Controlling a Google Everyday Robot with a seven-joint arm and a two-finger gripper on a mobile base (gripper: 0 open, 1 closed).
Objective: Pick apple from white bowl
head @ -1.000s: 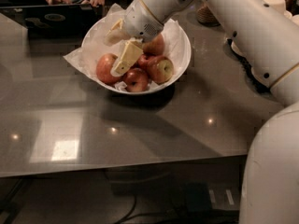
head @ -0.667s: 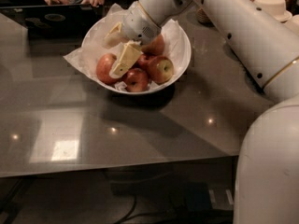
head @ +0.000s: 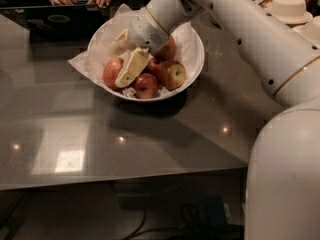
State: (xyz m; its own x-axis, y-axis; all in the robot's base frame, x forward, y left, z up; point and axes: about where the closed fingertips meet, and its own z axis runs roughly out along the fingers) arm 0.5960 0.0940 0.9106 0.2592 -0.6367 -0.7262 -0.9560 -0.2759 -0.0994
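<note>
A: What changes in this 1 second?

B: Almost nothing. The gripper [head: 125, 54] stays low in the white bowl [head: 192, 49], its 2 fingers spread wide and empty. The apple [head: 112, 73] lies just beside its nearer finger, not yet grasped.

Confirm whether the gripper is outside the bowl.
No, the gripper sits inside the bowl, low among the apples.

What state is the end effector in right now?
The end effector: open, down inside the white bowl, with nothing clamped between its fingers.
</note>
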